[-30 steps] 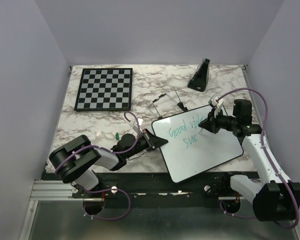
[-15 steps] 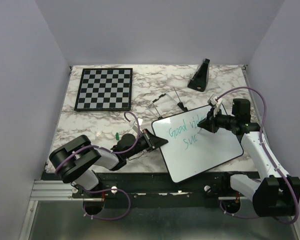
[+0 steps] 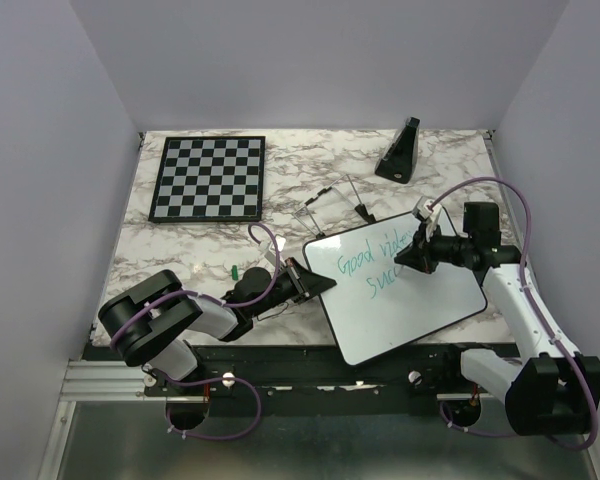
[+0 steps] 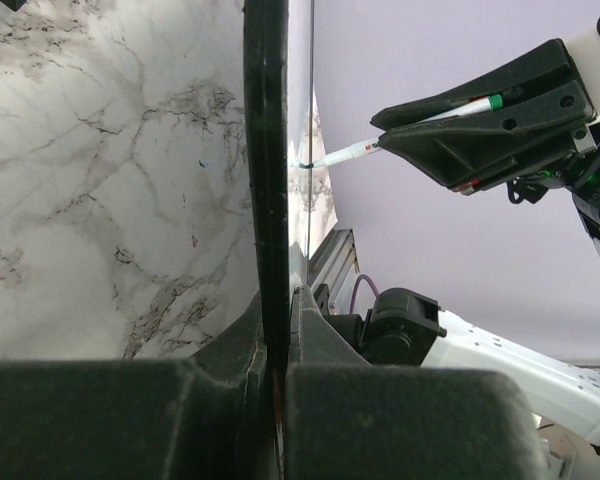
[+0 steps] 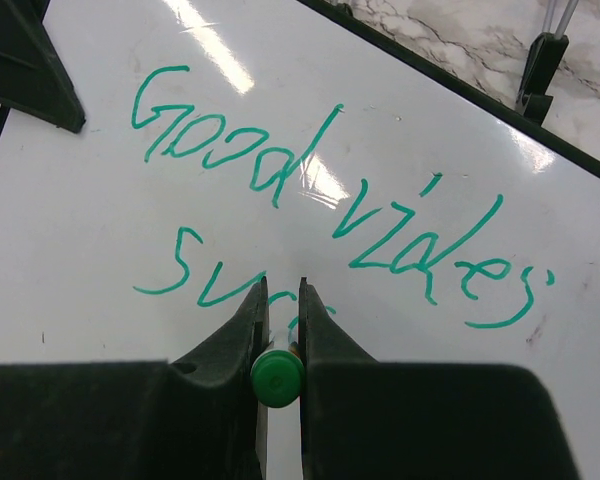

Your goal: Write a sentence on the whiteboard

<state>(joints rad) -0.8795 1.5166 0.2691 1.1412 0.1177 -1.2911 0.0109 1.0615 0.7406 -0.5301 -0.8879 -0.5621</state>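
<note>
The right pincer (image 5: 278,300) is squeezed tight around a thin white marker pen with a green end (image 5: 277,378). The pen sits straight between the two black fingers so its tip can press down. The tip touches the big white whiteboard with the thin black rim (image 3: 420,310), just under the first line of writing. The green sentence (image 5: 325,205) is not finished. It says "Good vibes" on top and only "Succ" below, so I think the pincer is in the middle of the second word. In the right wrist view the next letter belongs toward 3 o'clock. The whiteboard lies on the marble table (image 3: 180,255), at about 4 o'clock from the table's middle, turned a bit crooked. At the board's 9 o'clock corner the left pincer (image 4: 275,330) is clamped on the black rim. I think it grips there so the board does not slip when the pen pushes. A black-and-white chessboard (image 3: 208,177) lies well apart at 10 o'clock. A small black stand (image 3: 400,150) is at 1 o'clock.
</note>
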